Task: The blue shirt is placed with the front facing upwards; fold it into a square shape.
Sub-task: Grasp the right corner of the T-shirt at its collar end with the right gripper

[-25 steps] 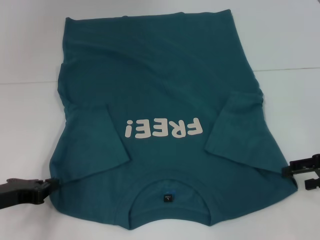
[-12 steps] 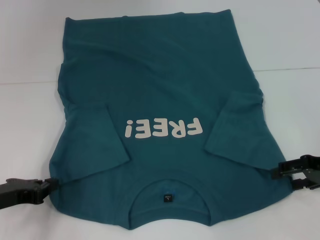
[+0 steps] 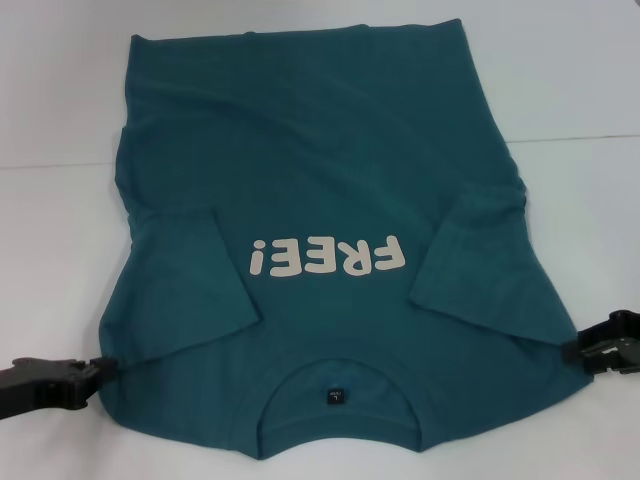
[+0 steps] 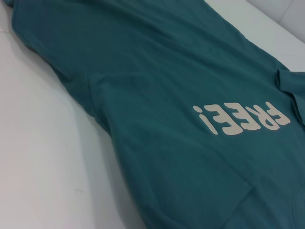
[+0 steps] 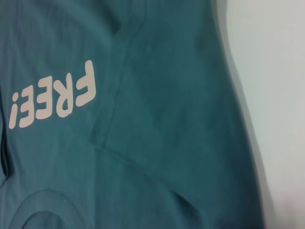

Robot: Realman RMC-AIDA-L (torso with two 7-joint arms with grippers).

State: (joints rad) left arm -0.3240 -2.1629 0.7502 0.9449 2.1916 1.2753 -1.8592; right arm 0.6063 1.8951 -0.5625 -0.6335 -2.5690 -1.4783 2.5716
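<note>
The shirt (image 3: 320, 250) lies flat on the white table (image 3: 580, 90), front up, collar nearest the robot, both sleeves already folded in. The left gripper (image 3: 95, 372) touches the shirt's near left corner and the right gripper (image 3: 572, 350) its near right corner. The left one pinches cloth; I cannot tell if the right one does. The next move is probably to get both corners gripped, if they are not already, and carry them to the far hem. Only the head view shows the grippers; the wrist views show just cloth and letters.
</note>
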